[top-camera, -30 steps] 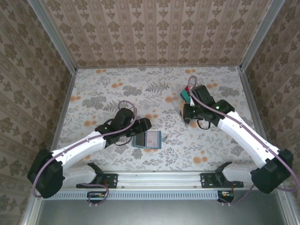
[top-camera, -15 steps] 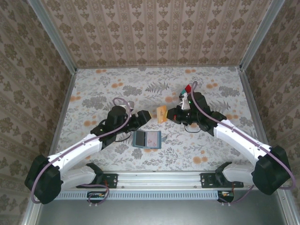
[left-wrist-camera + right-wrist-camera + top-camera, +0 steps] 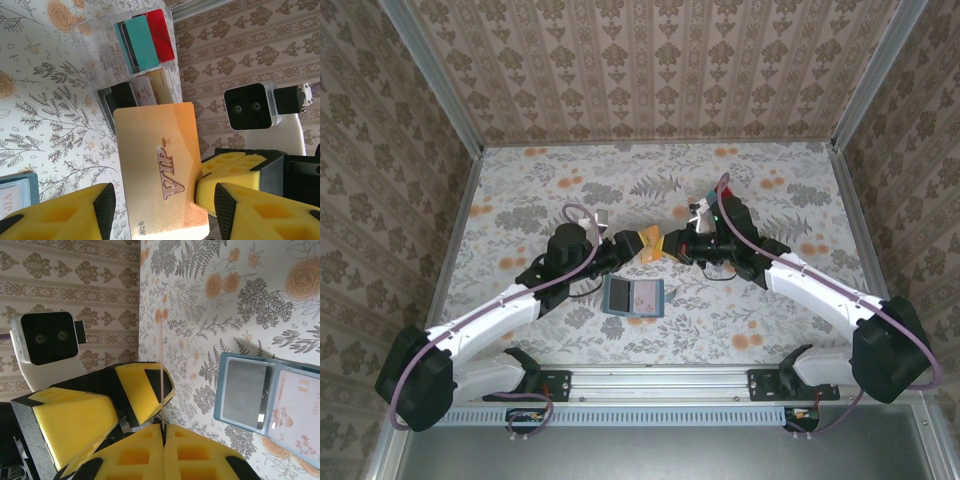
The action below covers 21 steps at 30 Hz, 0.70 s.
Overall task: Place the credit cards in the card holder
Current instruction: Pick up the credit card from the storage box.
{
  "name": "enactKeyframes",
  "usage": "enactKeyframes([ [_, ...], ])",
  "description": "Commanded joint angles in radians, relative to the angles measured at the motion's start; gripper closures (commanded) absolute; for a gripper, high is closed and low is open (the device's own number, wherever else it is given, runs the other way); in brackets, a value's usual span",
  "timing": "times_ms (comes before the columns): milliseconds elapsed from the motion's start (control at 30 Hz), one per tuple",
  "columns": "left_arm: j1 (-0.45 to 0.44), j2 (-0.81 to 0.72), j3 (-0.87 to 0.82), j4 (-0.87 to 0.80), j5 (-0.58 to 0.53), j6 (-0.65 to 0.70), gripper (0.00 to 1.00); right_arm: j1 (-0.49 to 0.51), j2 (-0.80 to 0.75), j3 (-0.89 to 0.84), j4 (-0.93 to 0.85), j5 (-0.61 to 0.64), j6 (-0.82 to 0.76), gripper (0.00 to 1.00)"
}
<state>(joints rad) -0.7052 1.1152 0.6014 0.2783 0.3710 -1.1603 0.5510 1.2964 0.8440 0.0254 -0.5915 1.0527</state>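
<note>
- Top view: the right gripper (image 3: 668,243), at the clear rack on the far right a second ago, has carried a tan card (image 3: 653,243) leftward to mid-table.
- The left gripper (image 3: 639,241) has left its place beside the card holder (image 3: 633,297) and come to meet it. The two now stand tip to tip above the table (image 3: 520,200) with the card between them.
- The card holder lies open just near of them, with one pink-printed card (image 3: 647,296) already in its right pocket.
- Left wrist view: the tan card, marked VIP, faces the camera. The left jaws stand apart on either side of its long edges and are not visibly pressing on it.
- The right gripper's yellow pads (image 3: 235,172) pinch the card's right edge. Beyond, the clear rack (image 3: 100,30) holds a teal card (image 3: 142,42), a red card (image 3: 161,34) and others upright.
- Right wrist view: the tan card appears edge-on as a thin line, clamped between the right gripper's closed pads. The holder's grey left pocket (image 3: 242,395) lies empty.
- Assessment: the pick from the rack is done and a hand-over is under way, not complete. The left jaws must close before the right releases, or the card may drop. Several cards remain in the rack.
</note>
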Motion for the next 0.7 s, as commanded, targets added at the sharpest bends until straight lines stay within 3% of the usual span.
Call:
enactKeyframes([
  [0, 0.007, -0.007, -0.013, 0.033, 0.018, -0.011, 0.44, 0.007, 0.019, 0.003, 0.035, -0.041, 0.022, 0.93],
  [433, 0.026, -0.028, -0.049, 0.063, 0.023, -0.036, 0.84, 0.012, 0.042, 0.020, 0.028, -0.078, -0.004, 0.87],
  [567, 0.044, -0.031, -0.061, 0.092, 0.070, -0.037, 0.98, 0.010, 0.047, 0.022, 0.078, -0.101, 0.012, 0.82],
  [667, 0.062, -0.028, -0.084, 0.145, 0.115, -0.057, 1.00, 0.009, 0.055, 0.047, 0.061, -0.107, -0.003, 0.81],
])
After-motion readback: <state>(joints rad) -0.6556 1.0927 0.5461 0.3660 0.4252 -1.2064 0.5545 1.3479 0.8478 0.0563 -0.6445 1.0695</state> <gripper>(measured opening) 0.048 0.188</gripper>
